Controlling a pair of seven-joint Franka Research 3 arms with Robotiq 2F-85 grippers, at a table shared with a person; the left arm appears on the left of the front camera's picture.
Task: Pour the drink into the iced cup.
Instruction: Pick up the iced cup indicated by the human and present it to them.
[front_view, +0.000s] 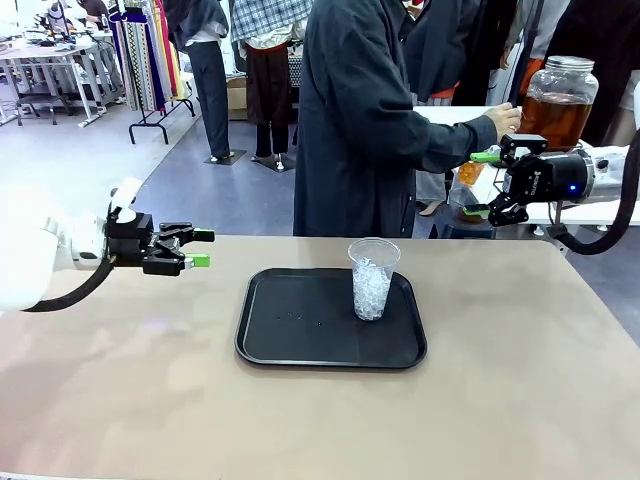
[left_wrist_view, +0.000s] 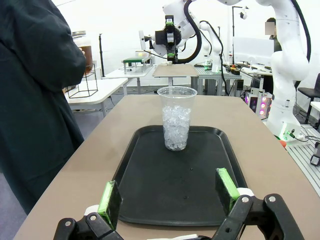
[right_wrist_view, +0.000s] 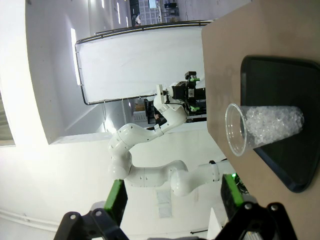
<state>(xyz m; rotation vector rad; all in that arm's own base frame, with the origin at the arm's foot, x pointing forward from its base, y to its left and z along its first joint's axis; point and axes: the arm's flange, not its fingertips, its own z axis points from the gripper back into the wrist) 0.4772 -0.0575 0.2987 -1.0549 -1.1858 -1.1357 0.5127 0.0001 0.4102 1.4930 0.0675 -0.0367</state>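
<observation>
Saw the iced cup (front_view: 372, 280) upright on the right half of the black tray (front_view: 290, 330), well filled with ice, no liquid in it yet. Found the drink (front_view: 555, 118) well apart from it, amber in a lidded glass jar (front_view: 572, 70) beyond the worktop (front_view: 120, 400), with the person's hand (front_view: 503, 120) at the jar's side. Noted the left end effector (front_view: 200, 248) spread wide above the worktop, left of the tray, aimed at the cup and holding nothing. Noted likewise the right end effector (front_view: 482, 184), wide and empty, raised past the far right corner, near the jar. Judged pouring not begun. Best done by bringing the drink over the cup's open mouth, tipping slowly, centring the stream, steadying the light cup against sliding on the tray, and stopping short of the rim, allowing for the room taken by ice.
</observation>
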